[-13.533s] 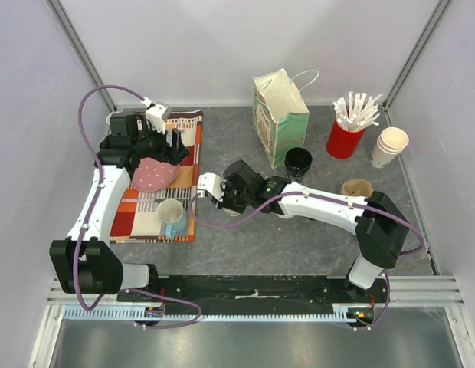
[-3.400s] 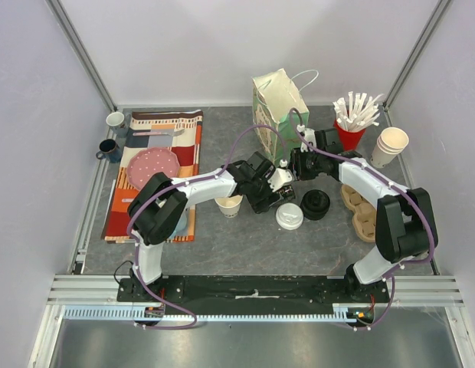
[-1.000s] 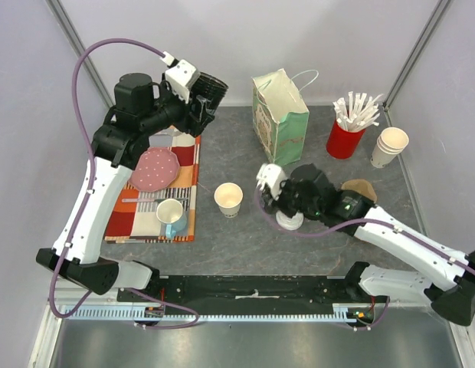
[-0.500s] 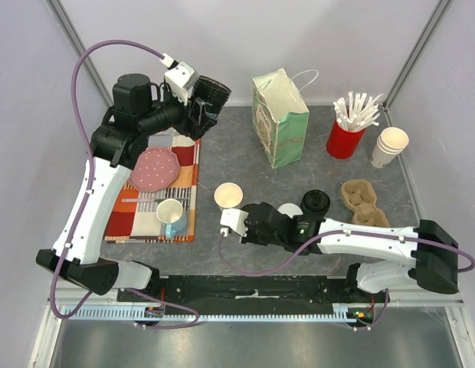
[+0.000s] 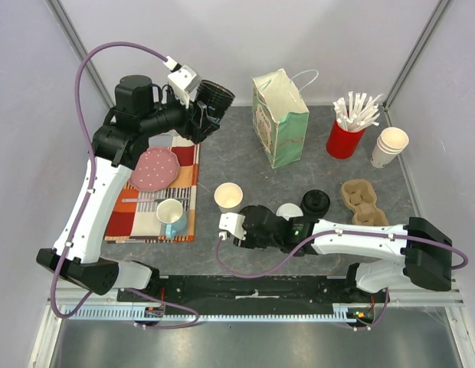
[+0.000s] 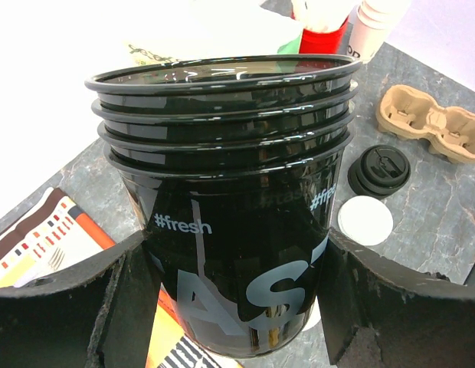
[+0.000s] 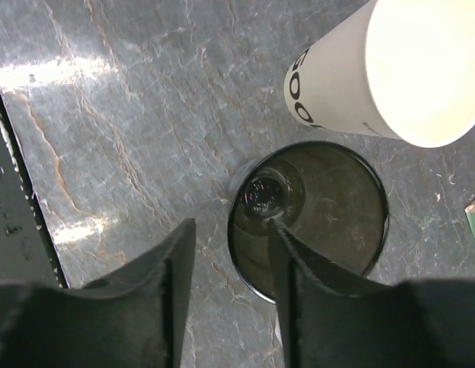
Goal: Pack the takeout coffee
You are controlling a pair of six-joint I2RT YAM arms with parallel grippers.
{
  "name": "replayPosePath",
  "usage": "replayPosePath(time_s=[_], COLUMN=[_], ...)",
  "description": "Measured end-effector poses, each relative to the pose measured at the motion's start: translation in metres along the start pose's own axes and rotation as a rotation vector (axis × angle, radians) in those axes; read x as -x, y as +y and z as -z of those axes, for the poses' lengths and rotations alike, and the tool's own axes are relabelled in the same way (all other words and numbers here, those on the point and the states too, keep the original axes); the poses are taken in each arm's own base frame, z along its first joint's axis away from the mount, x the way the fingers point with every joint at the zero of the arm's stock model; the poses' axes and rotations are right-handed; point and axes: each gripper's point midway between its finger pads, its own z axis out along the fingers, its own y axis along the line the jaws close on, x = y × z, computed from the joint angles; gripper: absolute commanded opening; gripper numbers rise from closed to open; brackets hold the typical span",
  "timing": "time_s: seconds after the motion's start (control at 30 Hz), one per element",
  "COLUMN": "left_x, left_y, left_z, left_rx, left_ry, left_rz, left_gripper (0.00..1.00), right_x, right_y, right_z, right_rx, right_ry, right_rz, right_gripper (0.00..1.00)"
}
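Observation:
A pale paper takeout coffee cup (image 5: 228,197) stands lidless at mid-table, also at the top right of the right wrist view (image 7: 391,69). A white lid (image 5: 289,211) lies loose beside it. My right gripper (image 5: 247,228) hangs low just in front of that cup, open (image 7: 231,234). One finger is inside the rim of a single black cup (image 7: 322,207) standing on the table, the other outside it. My left gripper (image 6: 241,291) is raised at the back left, shut on a stack of black cups (image 6: 222,192) (image 5: 214,98).
A paper bag (image 5: 280,115) stands at the back. A black lid (image 5: 315,202) and a cardboard cup carrier (image 5: 364,201) lie right of the white lid. A red cup of stirrers (image 5: 345,138) and stacked white cups (image 5: 391,146) are back right. A placemat (image 5: 157,184) holds a plate and mug.
My right gripper's jaws have parted, and the arm has moved left and nearer the front edge over the last second. The left arm has shifted the black stack slightly right.

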Motion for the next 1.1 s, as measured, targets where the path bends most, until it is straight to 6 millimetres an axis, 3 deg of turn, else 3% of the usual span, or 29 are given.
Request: replayPosePath(time_s=[0.03,0.2,0.3,0.37,0.43,0.53,0.6,0.73,0.8,0.9,1.1], left_x=[0.0,-0.001,-0.006,-0.009,-0.014,-0.024,-0.036,-0.065,-0.073,-0.081,-0.083], left_y=[-0.001,-0.007,-0.012,-0.016,-0.021,-0.027,-0.031,-0.04,-0.044,-0.052,-0.067], left_z=[0.0,-0.001,-0.003,-0.004,-0.006,-0.009,-0.012,-0.016,-0.016,-0.014,-0.005], left_rx=[-0.008,-0.039,-0.071,-0.099,-0.131,-0.181,-0.215,-0.293,-0.329,-0.387,-0.462], left_ry=[-0.001,-0.001,0.005,0.01,0.016,0.029,0.048,0.094,0.103,0.108,0.086], left_rz=[0.0,0.002,0.009,0.013,0.012,-0.015,-0.04,-0.083,-0.109,-0.146,-0.196], left_gripper=[0.02,0.02,0.02,0.02,0.02,0.02,0.02,0.02,0.02,0.02,0.02], right_x=[-0.002,-0.002,0.027,0.066,0.113,0.149,0.155,0.163,0.168,0.169,0.157], right_y=[0.001,0.004,-0.002,-0.019,-0.043,-0.118,-0.163,-0.21,-0.223,-0.241,-0.24], right_z=[0.0,0.007,0.025,0.05,0.087,0.147,0.188,0.232,0.236,0.224,0.142], right_rx=[0.004,0.034,0.041,0.021,0.014,-0.116,-0.219,-0.284,-0.269,-0.237,-0.061], right_ry=[0.01,0.019,-0.048,-0.153,-0.304,-0.484,-0.575,-0.682,-0.707,-0.698,-0.55], right_rz=[0.002,0.002,-0.027,-0.074,-0.15,-0.324,-0.437,-0.622,-0.679,-0.752,-0.862], right_gripper=[0.61,0.73,0.81,0.82,0.83,0.88,0.9,0.94,0.94,0.94,0.92])
